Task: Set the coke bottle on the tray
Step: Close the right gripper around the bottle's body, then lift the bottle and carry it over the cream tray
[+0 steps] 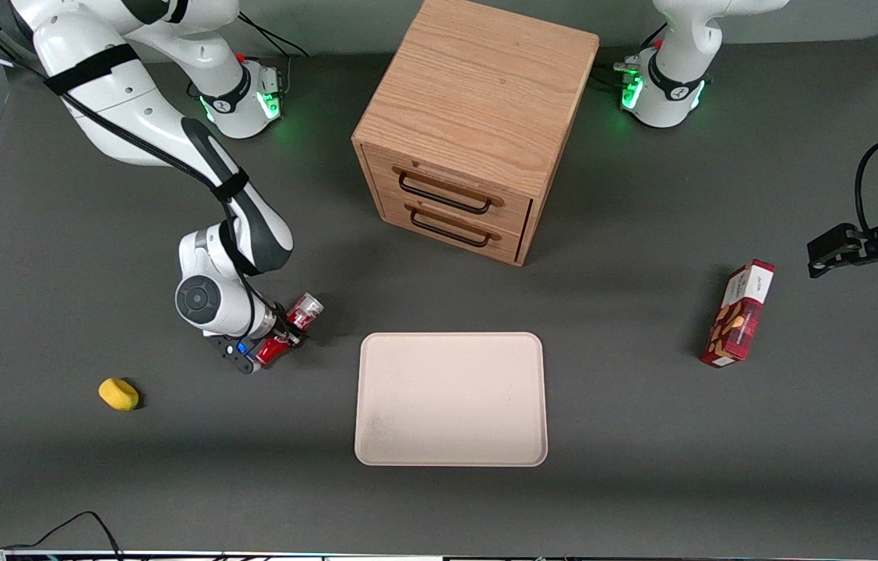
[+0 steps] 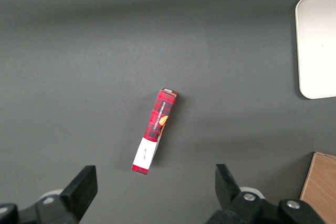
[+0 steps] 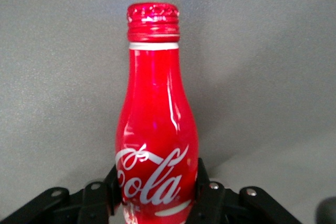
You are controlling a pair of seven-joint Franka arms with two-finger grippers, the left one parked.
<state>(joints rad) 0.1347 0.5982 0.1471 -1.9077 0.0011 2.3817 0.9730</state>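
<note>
Dark grey matting covers the bench (image 1: 57, 483), and nearest the front camera's edge of it lies the tray (image 1: 376, 452), flat, bare and beige, its low rim ready to receive something. A small yellow object (image 1: 118, 393) sits at about the same nearness, toward the working arm's end. Slightly farther from the camera than the tray's near half, and just beside the tray's corner on the working arm's side, the gripper (image 1: 276, 340) is closed around the lower body of the coke bottle (image 1: 288, 329); the right wrist view shows the fingers (image 3: 207, 184) pressed against both flanks of the bottle (image 3: 156, 129) at the white script, with the red cap pointing away from the wrist. In the front view the bottle is tilted with its silver base toward the drawers, probably because it was grasped lying down and is carried as gripped; whether it is clear of the bench I cannot tell. A red snack box (image 1: 738, 314) rests toward the parked arm's end. Farthest back stands a wooden drawer cabinet (image 1: 477, 117), both drawers shut.
</note>
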